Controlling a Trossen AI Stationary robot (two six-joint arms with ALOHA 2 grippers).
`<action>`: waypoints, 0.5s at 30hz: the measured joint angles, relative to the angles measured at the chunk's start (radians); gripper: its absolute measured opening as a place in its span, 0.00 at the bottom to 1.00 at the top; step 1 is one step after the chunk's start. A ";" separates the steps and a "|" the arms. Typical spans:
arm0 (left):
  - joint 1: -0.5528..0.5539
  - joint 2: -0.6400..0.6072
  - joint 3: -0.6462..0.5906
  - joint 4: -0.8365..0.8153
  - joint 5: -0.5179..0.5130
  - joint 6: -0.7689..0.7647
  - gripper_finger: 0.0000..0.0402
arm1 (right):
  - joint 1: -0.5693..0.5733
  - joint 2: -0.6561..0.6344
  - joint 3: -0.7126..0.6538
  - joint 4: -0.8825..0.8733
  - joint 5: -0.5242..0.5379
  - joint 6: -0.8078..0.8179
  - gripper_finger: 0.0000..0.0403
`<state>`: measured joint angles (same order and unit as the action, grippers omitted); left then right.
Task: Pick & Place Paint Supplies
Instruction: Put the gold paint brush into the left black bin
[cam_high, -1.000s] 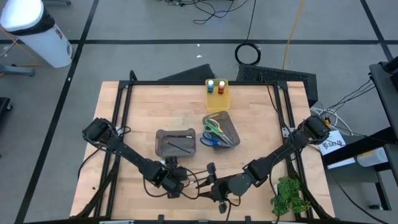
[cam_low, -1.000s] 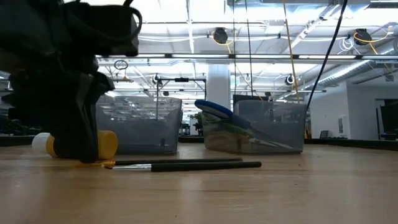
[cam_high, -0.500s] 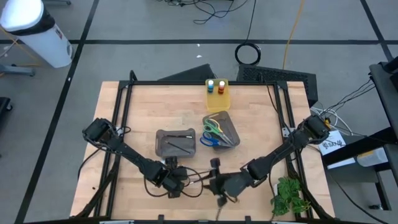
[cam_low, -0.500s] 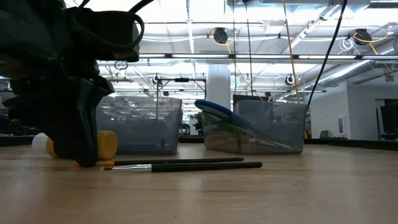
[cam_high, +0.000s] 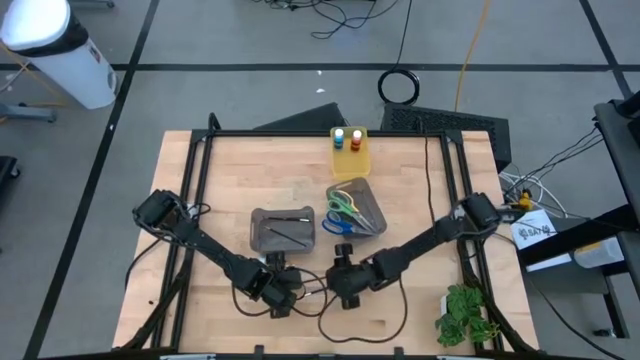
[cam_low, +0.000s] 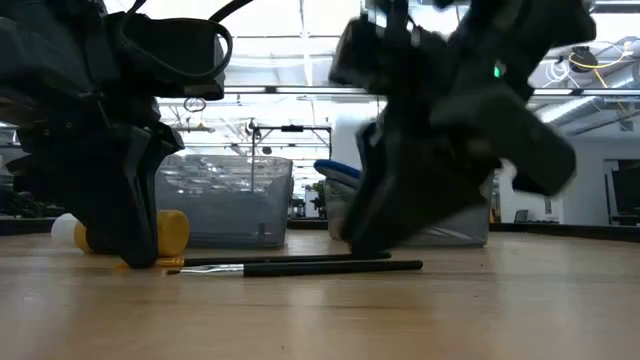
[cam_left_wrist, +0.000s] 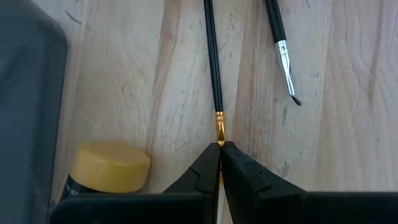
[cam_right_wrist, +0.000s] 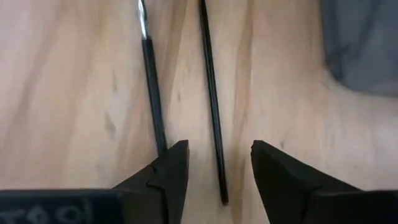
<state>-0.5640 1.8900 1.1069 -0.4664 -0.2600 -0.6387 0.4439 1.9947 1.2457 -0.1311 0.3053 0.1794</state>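
Two thin dark brushes lie side by side on the wood near the table's near edge. My left gripper is shut on the one with the gold ferrule; the silver-ferruled brush lies beside it. A yellow pot lies on its side next to that gripper. My right gripper is open at the brushes' handle ends. The thin handle runs into the gap between its fingers, and the thicker handle ends at one fingertip. In the high view both grippers flank the brushes. My left gripper pinches the thin brush at its gold ferrule, close to the bristle end, between the two fingertips. The fingers come from above, pointing down, in line with the brush. The brush lies flat on the table, its handle stretching away from the fingers.
A grey bin with brushes and a grey bin with scissors stand mid-table. A yellow bin farther back holds a blue pot and an orange-red pot. A leafy sprig lies at the near right corner.
My right arm has swung from the near edge toward the table's far side and left, bringing its open gripper down to the brushes' handle ends; it now fills the low view's right half. The brushes and my left gripper have stayed put.
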 joint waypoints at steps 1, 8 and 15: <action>0.000 0.000 0.000 0.000 0.000 0.000 0.06 | -0.008 0.008 0.000 -0.001 -0.010 0.002 0.39; 0.000 0.000 -0.001 0.004 -0.002 0.000 0.06 | -0.045 0.032 0.003 -0.009 -0.054 0.019 0.33; 0.000 0.001 -0.001 0.012 -0.002 -0.001 0.06 | -0.063 0.052 0.004 -0.039 -0.144 0.016 0.11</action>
<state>-0.5640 1.8908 1.1057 -0.4544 -0.2619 -0.6395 0.3805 2.0467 1.2499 -0.1703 0.1609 0.1950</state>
